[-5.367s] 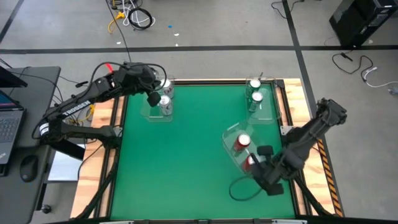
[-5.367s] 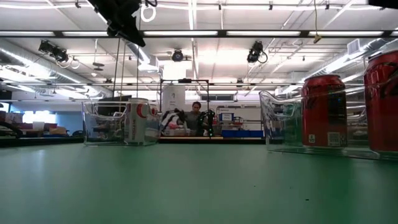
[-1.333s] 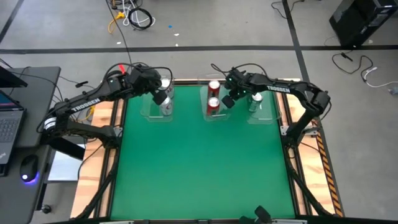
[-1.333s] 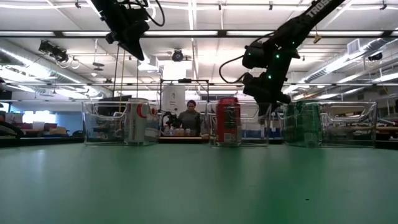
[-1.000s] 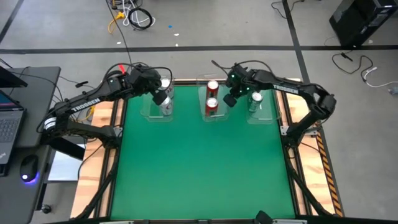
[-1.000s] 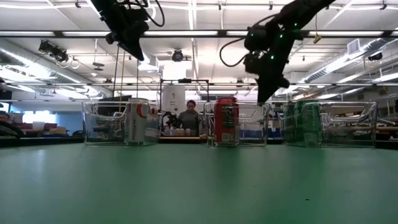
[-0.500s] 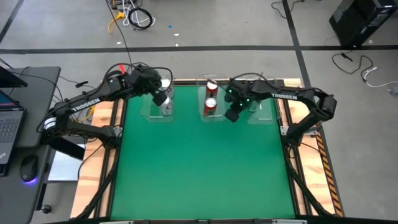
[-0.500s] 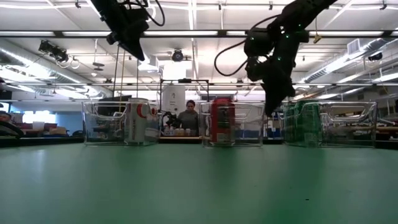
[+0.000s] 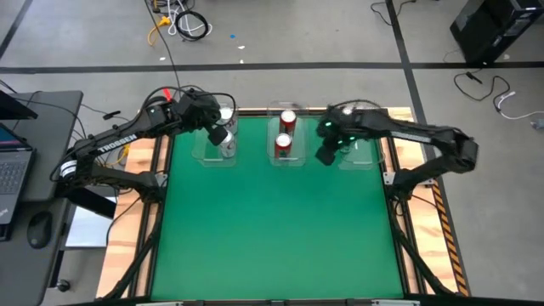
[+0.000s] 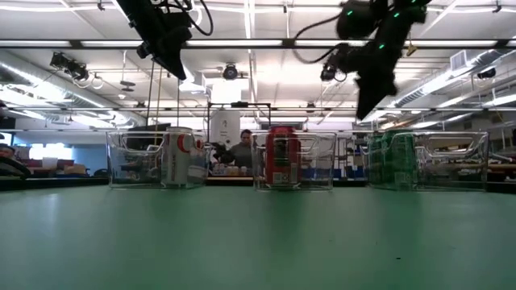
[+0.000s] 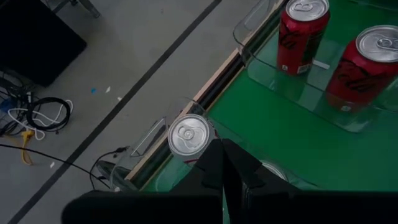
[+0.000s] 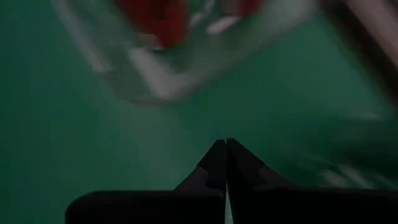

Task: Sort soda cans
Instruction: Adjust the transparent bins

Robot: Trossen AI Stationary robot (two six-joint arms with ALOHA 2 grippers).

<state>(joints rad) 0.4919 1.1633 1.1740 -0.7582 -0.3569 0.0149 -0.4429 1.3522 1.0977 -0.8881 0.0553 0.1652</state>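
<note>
Three clear trays stood in a row along the 12 o'clock edge of the green table. The left tray, toward 11 o'clock, held the two silver-grey cans, one behind the other in the left wrist view, where the farther can's top showed clearly and the nearer one lay partly hidden behind the fingers. The middle tray, at 12 o'clock, held the two red cans, upright and one behind the other. The right tray, toward 1 o'clock, held the green cans, partly covered from above by the right arm.

The left gripper hung above the left tray and its silver-grey cans, its fingers clenched together with nothing between them. The right gripper was in the air between the middle tray and the right tray, just on the 6 o'clock side of the row, raised well above the tray rims in the low view. Its fingers were pressed together too and held nothing; beyond them were green table and a blurred tray with red cans.

At the table's 9 o'clock side a desk carried a laptop and a mouse. A person showed far off in the room behind the trays.
</note>
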